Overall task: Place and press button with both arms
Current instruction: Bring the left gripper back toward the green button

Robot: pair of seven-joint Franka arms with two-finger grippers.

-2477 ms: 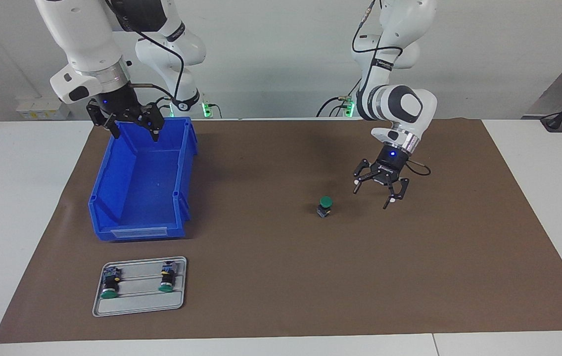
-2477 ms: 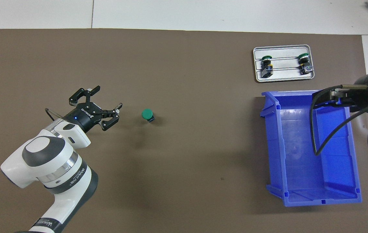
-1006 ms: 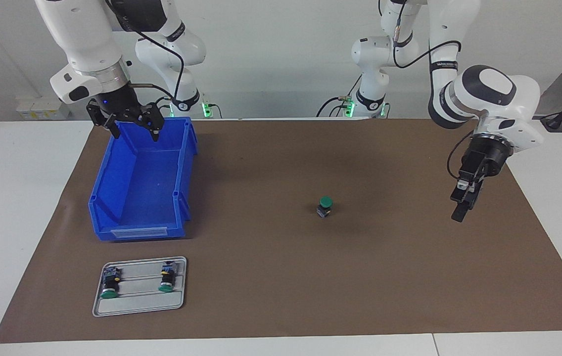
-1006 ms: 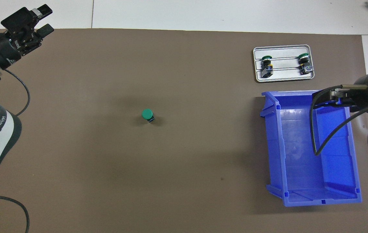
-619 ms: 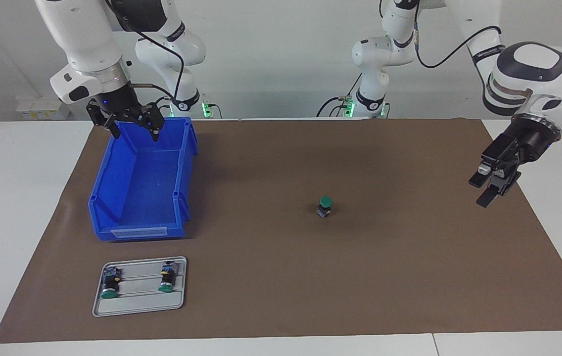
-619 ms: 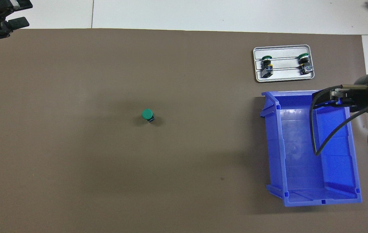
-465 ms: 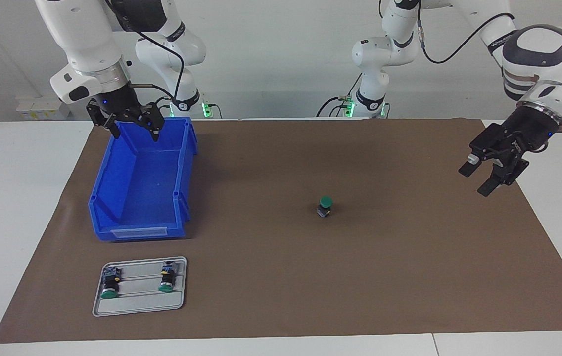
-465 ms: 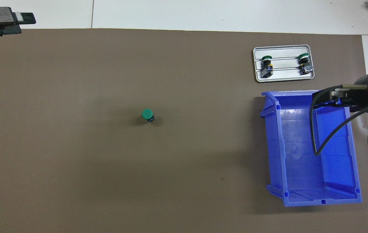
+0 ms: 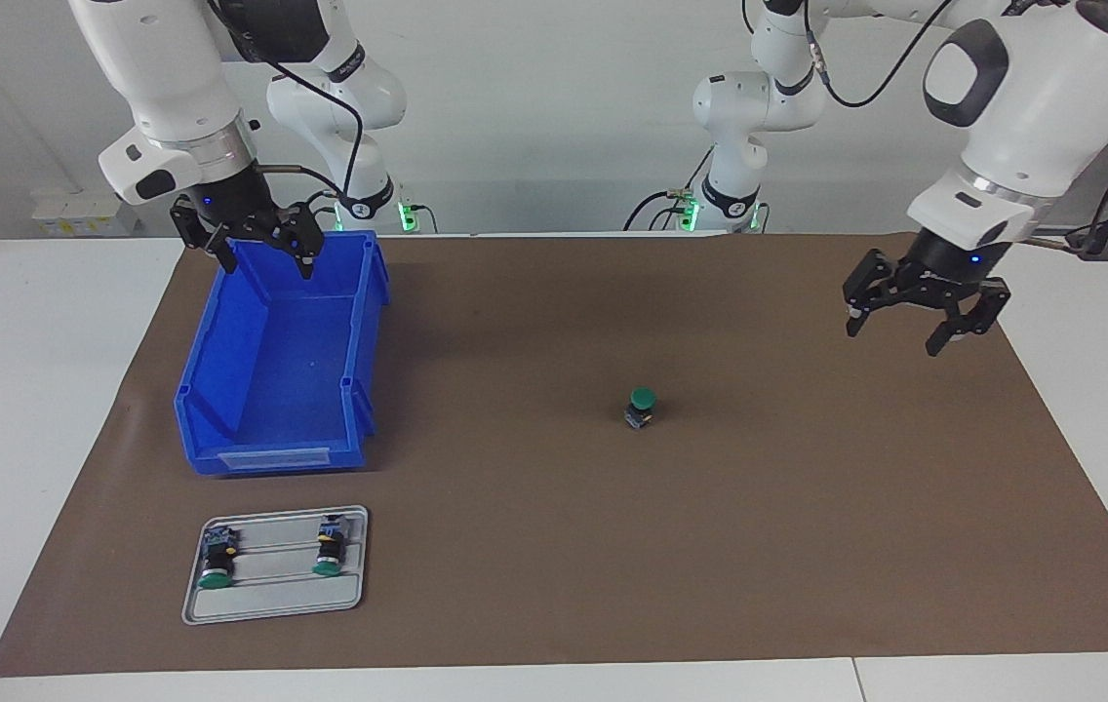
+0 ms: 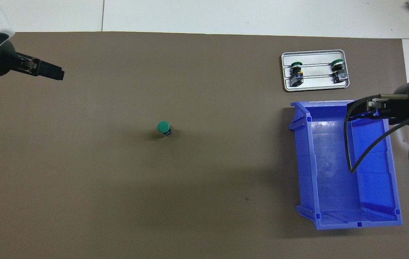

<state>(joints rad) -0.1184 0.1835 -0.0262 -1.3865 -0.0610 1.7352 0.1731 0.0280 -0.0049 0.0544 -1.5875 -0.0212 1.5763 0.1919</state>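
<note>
The button (image 9: 642, 405) stands upright in the middle of the brown mat, green cap up; the overhead view shows it from above (image 10: 163, 127). My left gripper (image 9: 892, 336) hangs open and empty above the mat toward the left arm's end, well apart from the button. In the overhead view it shows together with part of the white arm. My right gripper (image 9: 264, 263) waits open and empty over the tray's end of the blue bin (image 9: 222, 351), seen also from above (image 10: 355, 108).
A grey tray (image 9: 271, 600) holding two lookalike green buttons lies farther from the robots than the bin, seen also in the overhead view (image 10: 316, 57). The blue bin (image 10: 334, 169) has nothing in it. White table surrounds the brown mat (image 9: 808, 546).
The left arm has swung away from the button toward its own end of the mat, and its gripper has turned. The button and the right arm have not moved.
</note>
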